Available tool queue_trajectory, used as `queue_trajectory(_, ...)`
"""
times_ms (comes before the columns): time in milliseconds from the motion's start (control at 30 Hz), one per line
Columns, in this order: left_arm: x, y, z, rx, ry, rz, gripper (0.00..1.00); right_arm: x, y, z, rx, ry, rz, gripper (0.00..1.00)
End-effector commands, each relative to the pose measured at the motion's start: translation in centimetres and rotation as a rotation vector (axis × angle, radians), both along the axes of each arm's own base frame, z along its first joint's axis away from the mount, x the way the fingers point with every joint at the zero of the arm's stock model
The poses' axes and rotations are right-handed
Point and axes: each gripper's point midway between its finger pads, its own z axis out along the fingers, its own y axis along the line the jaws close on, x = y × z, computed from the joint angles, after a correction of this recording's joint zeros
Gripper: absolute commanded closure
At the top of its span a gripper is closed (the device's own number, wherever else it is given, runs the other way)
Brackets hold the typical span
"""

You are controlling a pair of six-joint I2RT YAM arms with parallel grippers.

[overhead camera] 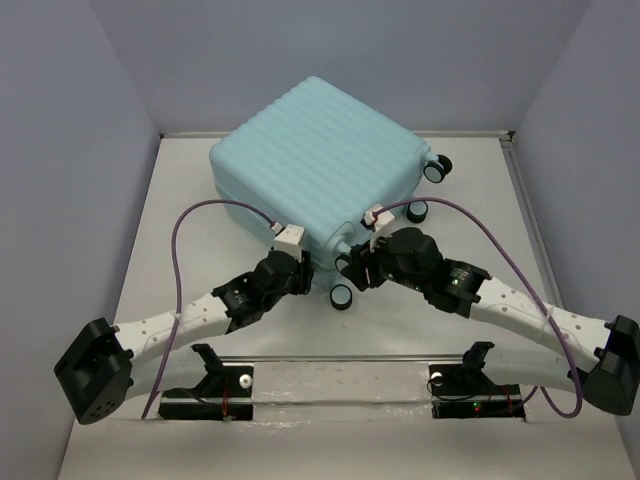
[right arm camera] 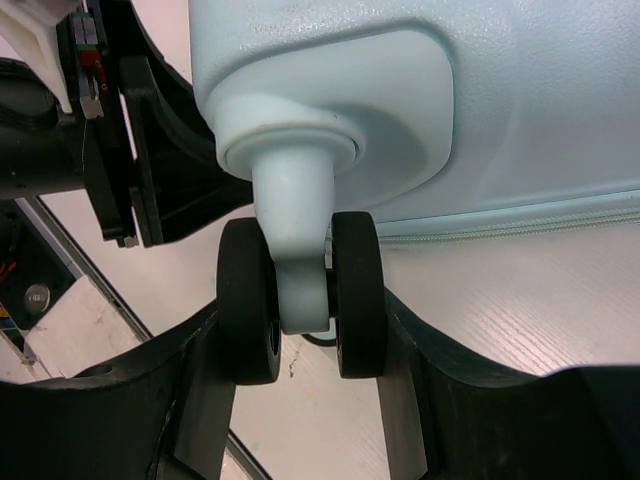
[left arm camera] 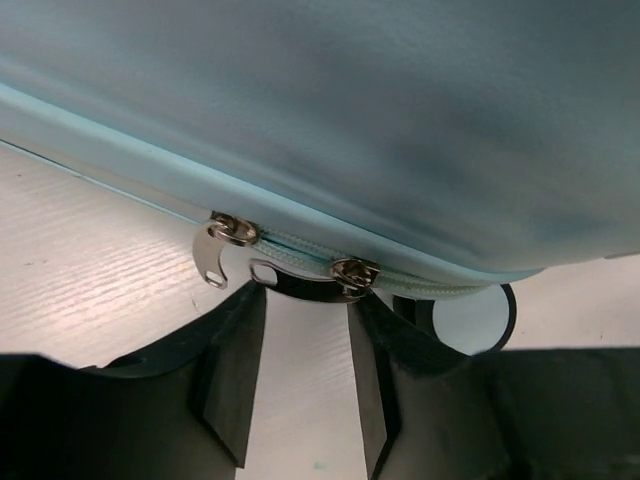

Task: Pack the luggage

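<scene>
While the pale aqua suitcase (overhead camera: 310, 150) lies shut and flat on the white table (overhead camera: 180, 230), far and centre, both arms crowd its near corner. Left gripper (left arm camera: 305, 300) sits at the zipper seam with its fingers spread apart, holding nothing. Two metal zipper pulls (left arm camera: 225, 245) dangle right at its fingertips. Over to the right gripper (right arm camera: 300, 320): its fingers hug a black twin caster wheel (right arm camera: 250, 300) from both sides, clamped on the tyres at the suitcase's corner.
</scene>
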Motion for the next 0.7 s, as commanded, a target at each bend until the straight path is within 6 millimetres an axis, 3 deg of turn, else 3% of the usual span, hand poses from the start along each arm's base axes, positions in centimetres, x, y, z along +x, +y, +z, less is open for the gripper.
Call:
queue_trajectory(0, 0.4, -2.5, 4.0, -0.056, -0.104, -0.060, 0.42, -0.6, -1.8, -1.5, -0.054, 0.042, -0.031, 0.93)
queue_trajectory(33, 0.2, -2.4, 4.1, -0.054, -0.105, -0.057, 0.34, -0.6, -1.9, -1.4, -0.056, 0.041, -0.031, 0.93)
queue_trajectory(67, -0.2, -2.1, 3.8, -0.047, -0.089, -0.053, 0.31, -0.6, -1.9, -1.4, -0.055, 0.039, -0.032, 0.93)
queue_trajectory(333, -1.2, -1.5, 5.0, -0.089, -0.101, -0.032, 0.35, -0.4, -1.7, -1.0, -0.051, 0.032, -0.029, 0.93)
queue_trajectory(500, 0.2, -2.1, 5.1, -0.034, -0.130, -0.024, 0.50, -0.5, -1.5, -0.9, -0.047, 0.035, -0.021, 0.93)
queue_trajectory(667, 1.0, -2.3, 3.6, 0.049, -0.112, -0.008, 0.59, -0.7, -1.5, -0.6, -0.035, 0.031, -0.013, 0.93)
